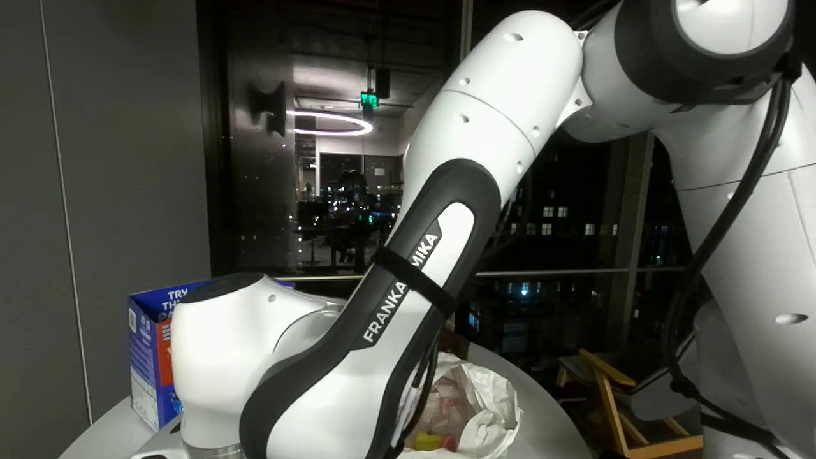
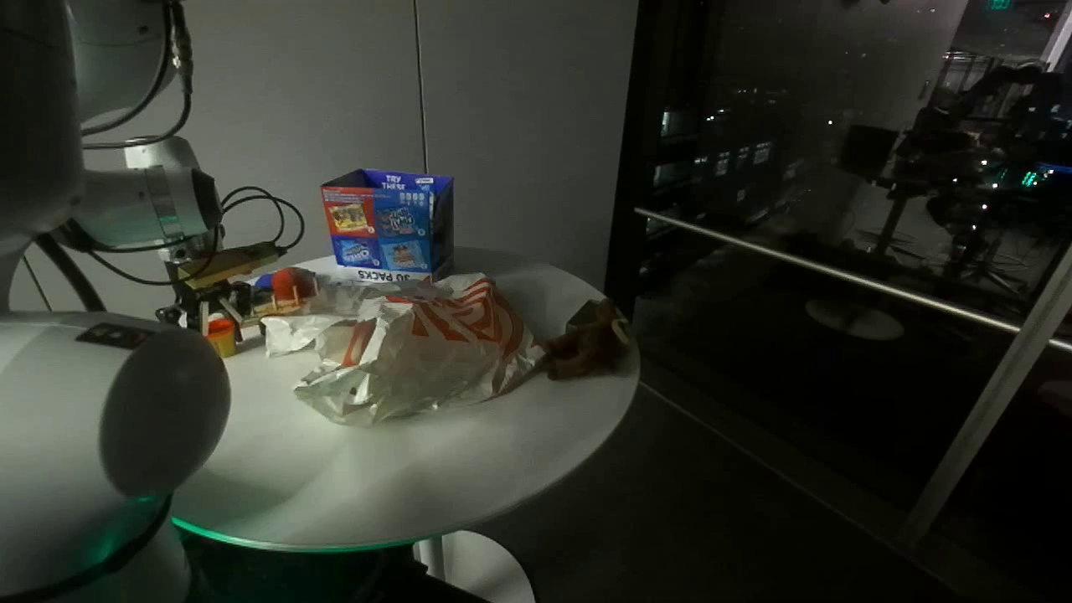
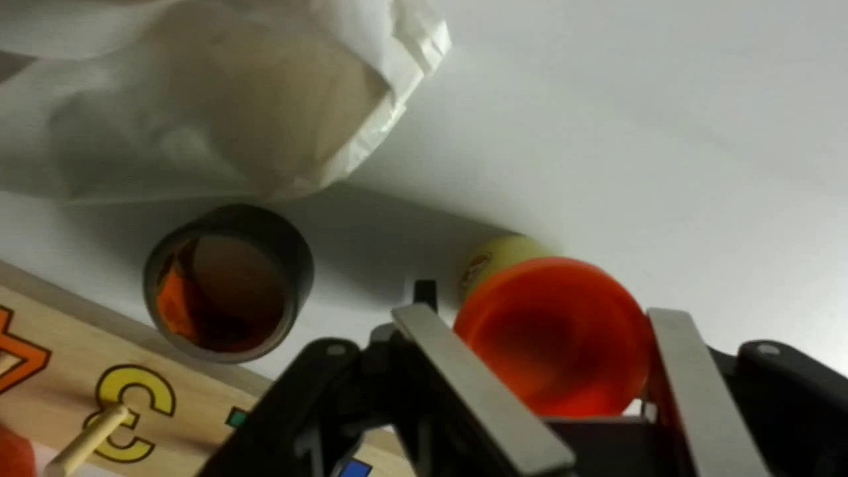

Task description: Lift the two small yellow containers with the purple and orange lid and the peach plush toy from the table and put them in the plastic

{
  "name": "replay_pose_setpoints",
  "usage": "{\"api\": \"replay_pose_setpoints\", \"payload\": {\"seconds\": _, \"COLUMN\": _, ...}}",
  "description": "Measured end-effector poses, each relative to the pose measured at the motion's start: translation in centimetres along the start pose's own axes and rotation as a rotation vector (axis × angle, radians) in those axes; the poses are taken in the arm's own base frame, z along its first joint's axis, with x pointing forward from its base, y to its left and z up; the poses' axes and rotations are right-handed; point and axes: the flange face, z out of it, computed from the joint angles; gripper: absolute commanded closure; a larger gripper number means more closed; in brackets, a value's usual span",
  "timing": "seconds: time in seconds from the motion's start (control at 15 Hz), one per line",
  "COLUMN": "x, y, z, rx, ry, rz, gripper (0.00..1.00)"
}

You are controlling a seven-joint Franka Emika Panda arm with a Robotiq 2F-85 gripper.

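Observation:
A yellow container (image 3: 499, 254) with an orange lid (image 3: 550, 344) appears upright on the white table (image 2: 377, 494). My gripper (image 3: 538, 311) has one finger against each side of the lid; an exterior view shows this small container (image 2: 222, 337) under the gripper. The yellow container (image 1: 428, 441) with the pink-purple lid (image 1: 450, 442) lies inside the mouth of the whitish plastic bag (image 1: 497, 414), partly hidden by the arm. A peach-toned mass (image 1: 440, 405) also shows in the bag; whether it is the plush toy I cannot tell.
Left of the gripper in the wrist view are a dark roll (image 3: 295, 265) and a wooden number board (image 3: 199, 424) with pegs. A blue carton (image 2: 389, 226) stands behind the bag. A brown furry thing (image 2: 586, 343) sits near the table's edge.

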Motion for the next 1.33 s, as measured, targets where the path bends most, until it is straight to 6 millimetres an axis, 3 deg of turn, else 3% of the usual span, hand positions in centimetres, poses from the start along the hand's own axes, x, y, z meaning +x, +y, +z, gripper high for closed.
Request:
{"api": "replay_pose_setpoints", "payload": {"seconds": 0.13, "x": 0.4, "y": -0.3, "z": -0.7, "rx": 0.009, "ry": -0.027, "rz": -0.007, "gripper": 0.79}}
{"api": "replay_pose_setpoints", "payload": {"seconds": 0.47, "x": 0.3, "y": -1.7, "z": -4.5, "rx": -0.008, "ry": -0.099, "rz": 0.021, "gripper": 0.78}}
{"api": "replay_pose_setpoints", "payload": {"seconds": 0.73, "x": -1.8, "y": -2.2, "z": -8.6, "rx": -0.115, "ry": -0.133, "rz": 0.143, "gripper": 0.79}}
{"api": "replay_pose_setpoints", "payload": {"seconds": 0.87, "x": -3.7, "y": -2.7, "z": -9.3, "rx": -0.155, "ry": -0.169, "rz": 0.233, "gripper": 0.79}}
{"api": "replay_pose_setpoints", "payload": {"seconds": 1.0, "x": -5.8, "y": -4.4, "z": -8.0, "rx": -0.175, "ry": -0.212, "rz": 0.335, "gripper": 0.79}}
{"api": "replay_pose_setpoints", "payload": {"seconds": 1.33, "x": -11.4, "y": -8.6, "z": -2.4, "rx": -0.232, "ry": -0.347, "rz": 0.568, "gripper": 0.79}}
